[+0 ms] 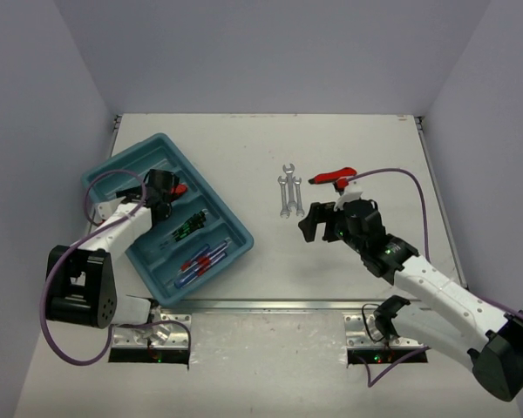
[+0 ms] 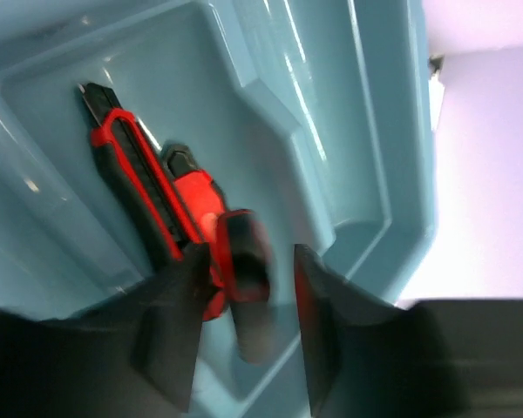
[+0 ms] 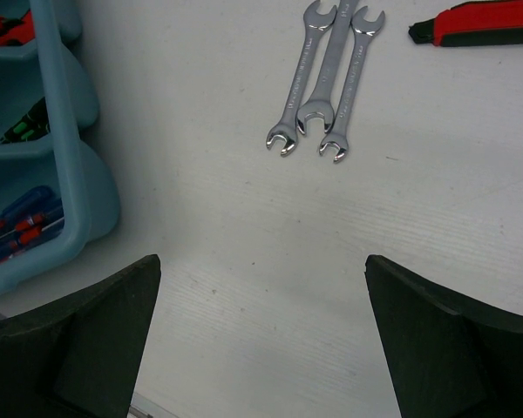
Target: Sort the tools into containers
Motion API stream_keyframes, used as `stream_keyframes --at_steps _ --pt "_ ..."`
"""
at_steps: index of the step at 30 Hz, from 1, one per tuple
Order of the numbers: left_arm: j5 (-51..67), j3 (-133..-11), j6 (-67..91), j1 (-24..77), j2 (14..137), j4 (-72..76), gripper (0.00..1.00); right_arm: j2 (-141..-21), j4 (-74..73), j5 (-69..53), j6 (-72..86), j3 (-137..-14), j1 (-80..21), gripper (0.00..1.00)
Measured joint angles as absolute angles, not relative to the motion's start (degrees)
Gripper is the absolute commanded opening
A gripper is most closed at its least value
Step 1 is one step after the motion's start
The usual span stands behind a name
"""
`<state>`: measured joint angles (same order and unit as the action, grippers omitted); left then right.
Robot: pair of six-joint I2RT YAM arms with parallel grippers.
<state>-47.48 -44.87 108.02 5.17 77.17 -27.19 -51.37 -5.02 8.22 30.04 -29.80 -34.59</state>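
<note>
The teal tray (image 1: 235, 228) lies at the left. My left gripper (image 1: 161, 193) hangs low in a far compartment, open. A red-handled utility knife lies on the tray floor (image 2: 270, 96). One blurred handle end (image 2: 244, 279) sits between my fingers, close to the left finger (image 2: 179, 322), with a gap to the right one. Blue-and-red screwdrivers (image 1: 200, 259) and black-handled screwdrivers with green marks (image 1: 189, 226) lie in nearer compartments. Three silver wrenches (image 3: 322, 78) and another red-handled tool (image 3: 479, 22) lie on the table. My right gripper (image 3: 261, 340) is wide open and empty above the table, short of the wrenches.
The tray's rounded corner (image 3: 78, 183) stands left of my right gripper. The wrenches (image 1: 289, 193) and the red-handled tool (image 1: 334, 178) lie mid-table, just beyond my right gripper (image 1: 312, 219). A cable (image 1: 418, 187) loops beside the right arm.
</note>
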Motion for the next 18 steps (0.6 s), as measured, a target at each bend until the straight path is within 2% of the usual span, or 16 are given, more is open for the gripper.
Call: stream_keyframes --at_steps 2,5,12,15,18 --pt "-47.5 -44.58 108.36 4.93 77.15 -26.52 0.86 -51.73 -5.0 7.77 30.02 -29.8 -34.59 0.99" --pt "-47.45 -43.88 108.52 4.58 76.73 -26.01 0.99 -52.89 -5.01 7.22 29.93 -29.8 -34.59 0.99" --pt "-47.59 -43.72 104.12 3.77 69.31 -26.84 1.0 -56.36 -5.82 7.67 29.06 -30.67 -34.42 0.99" --pt "-47.45 -44.99 97.82 3.77 63.57 -26.67 1.0 -62.36 -7.7 8.95 29.07 -34.97 -33.34 0.99" --pt "-44.31 -46.55 83.4 3.66 58.5 -23.83 1.0 -68.66 -11.01 11.36 31.97 -40.36 -31.72 0.99"
